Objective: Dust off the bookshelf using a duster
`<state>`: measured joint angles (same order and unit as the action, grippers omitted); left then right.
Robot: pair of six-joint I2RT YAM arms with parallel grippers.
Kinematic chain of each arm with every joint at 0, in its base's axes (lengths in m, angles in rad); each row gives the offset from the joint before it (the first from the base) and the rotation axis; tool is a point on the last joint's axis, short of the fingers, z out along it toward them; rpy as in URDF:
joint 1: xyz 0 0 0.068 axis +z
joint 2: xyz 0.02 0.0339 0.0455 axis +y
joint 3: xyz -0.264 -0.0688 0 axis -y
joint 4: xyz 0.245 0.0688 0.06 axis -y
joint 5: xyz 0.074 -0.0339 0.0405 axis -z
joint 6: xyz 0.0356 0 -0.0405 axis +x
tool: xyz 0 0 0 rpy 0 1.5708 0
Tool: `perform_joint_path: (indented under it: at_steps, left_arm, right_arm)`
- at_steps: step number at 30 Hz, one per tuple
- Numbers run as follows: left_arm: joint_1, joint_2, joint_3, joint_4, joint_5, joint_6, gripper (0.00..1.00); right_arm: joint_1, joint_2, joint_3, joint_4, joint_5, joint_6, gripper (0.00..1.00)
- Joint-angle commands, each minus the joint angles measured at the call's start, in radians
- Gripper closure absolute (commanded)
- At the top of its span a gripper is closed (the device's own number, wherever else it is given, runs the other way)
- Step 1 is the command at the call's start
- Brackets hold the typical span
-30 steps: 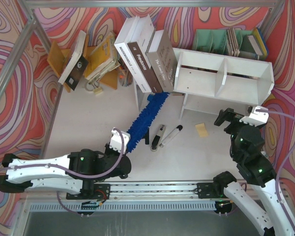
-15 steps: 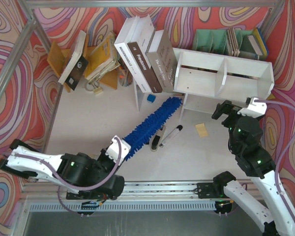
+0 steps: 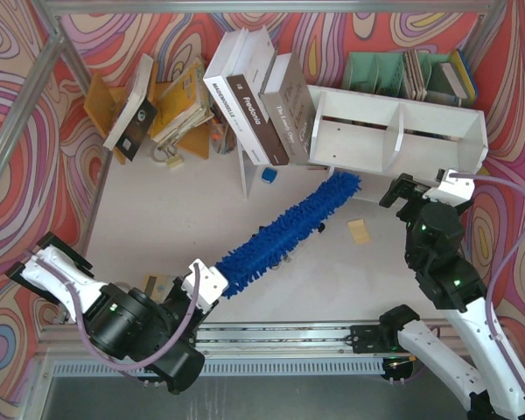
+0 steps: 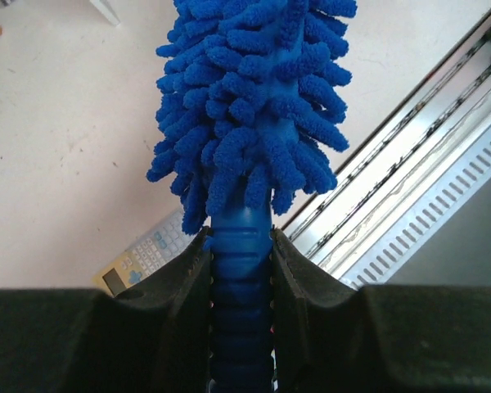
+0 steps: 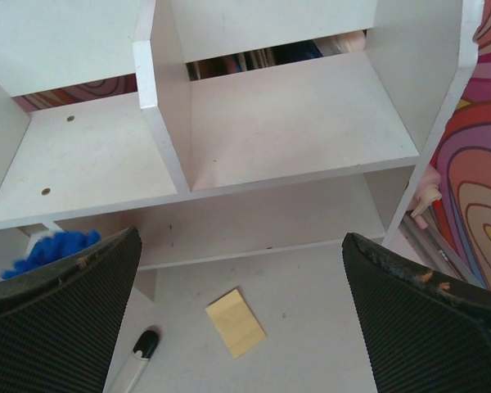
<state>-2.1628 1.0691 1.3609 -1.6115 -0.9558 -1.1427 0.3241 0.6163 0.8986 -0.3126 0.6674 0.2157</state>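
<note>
Fingers [image 4: 180,282] of the left pincer [image 4: 241,246] press against the slim handle [image 4: 241,319] of the duster [image 4: 254,106], pinching it just below where the blue fluff begins, so the head runs straight out ahead of the pincer. From above, that pincer sits at the near left of the tabletop [image 3: 157,201]. The duster slants away from it to the right across the middle, its far tip reaching the lower front of the bookshelf [image 3: 394,131] under the left cubby; whether the tip touches the wood I cannot tell. The right pincer [image 3: 417,197] hovers before the right end of the bookshelf, fingers spread wide with nothing between them, well apart from the duster. The left wrist view adds what the top view barely gives: a calculator [image 4: 143,258] lying on the tabletop beneath the handle, and the metal rail [image 4: 409,180] at the near edge. The right wrist view looks into both cubbies, white inside and split by the divider, with the lower shelf beneath. A tuft of the blue tip shows at that view's left edge, under the left cubby. A yellow note [image 5: 236,322] lies on the tabletop in front, and a marker [image 5: 137,350] shows at the bottom. Only the top view shows the whole duster, and the leaning books [image 3: 258,101] left of the bookshelf.
</note>
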Motion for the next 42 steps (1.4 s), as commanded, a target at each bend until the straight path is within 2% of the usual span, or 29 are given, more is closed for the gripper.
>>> perform_joint_path:
  at_steps: [1,9,16,18,19,21,22,23,24,25,28,31,33,35,38,39,42]
  left_arm:
    - [-0.020,0.006,0.066,-0.141,-0.152,0.004,1.00]
    - [-0.020,-0.002,0.166,-0.138,-0.405,0.075,1.00]
    - [-0.016,-0.061,0.166,-0.029,-0.592,0.215,1.00]
    - [-0.002,-0.116,0.138,0.112,-0.609,0.356,1.00]
    - [0.007,-0.159,0.103,0.238,-0.607,0.565,1.00]
    - [0.035,-0.255,-0.038,0.745,-0.574,1.015,1.00]
    - [0.046,-0.295,-0.109,1.031,-0.557,1.192,1.00]
    - [0.050,-0.324,-0.158,1.140,-0.540,1.269,1.00]
    - [0.059,-0.333,-0.175,1.160,-0.519,1.278,1.00]
    - [0.077,-0.328,-0.162,1.114,-0.503,1.248,1.00]
    - [0.147,-0.253,-0.048,0.822,-0.453,1.032,1.00]
    - [0.174,-0.176,-0.001,0.768,-0.488,1.017,1.00]
    - [0.185,-0.171,-0.010,0.868,-0.519,1.107,1.00]
    - [0.188,-0.193,-0.053,1.059,-0.542,1.285,1.00]
    - [0.196,-0.247,-0.154,1.539,-0.562,1.650,1.00]
    - [0.203,-0.263,-0.169,1.620,-0.550,1.714,1.00]
    - [0.240,-0.285,-0.151,1.645,-0.532,1.729,1.00]
  right_arm:
    - [0.000,-0.012,0.000,0.040,0.041,-0.036,0.01]
    - [-0.001,-0.043,0.019,0.021,0.049,-0.064,0.01]
    - [0.000,-0.067,0.011,0.017,0.042,-0.076,0.01]
    - [0.000,-0.075,-0.011,0.029,0.040,-0.076,0.01]
    - [0.000,-0.082,-0.027,0.038,0.043,-0.075,0.01]
    - [-0.001,-0.105,-0.053,0.060,0.044,-0.078,0.01]
    - [-0.001,-0.113,-0.063,0.071,0.044,-0.085,0.01]
    - [0.000,-0.122,-0.071,0.077,0.045,-0.090,0.01]
    - [-0.001,-0.128,-0.076,0.080,0.049,-0.091,0.01]
    - [0.000,-0.131,-0.080,0.078,0.051,-0.091,0.01]
    - [0.000,-0.140,-0.094,0.080,0.051,-0.091,0.01]
    - [-0.001,-0.147,-0.113,0.097,0.046,-0.089,0.01]
    - [0.000,-0.145,-0.119,0.100,0.039,-0.081,0.01]
    - [0.000,-0.141,-0.121,0.101,0.031,-0.075,0.01]
    - [0.000,-0.141,-0.122,0.099,0.028,-0.070,0.01]
    - [0.000,-0.142,-0.122,0.098,0.027,-0.070,0.01]
    - [-0.001,-0.148,-0.124,0.094,0.026,-0.068,0.01]
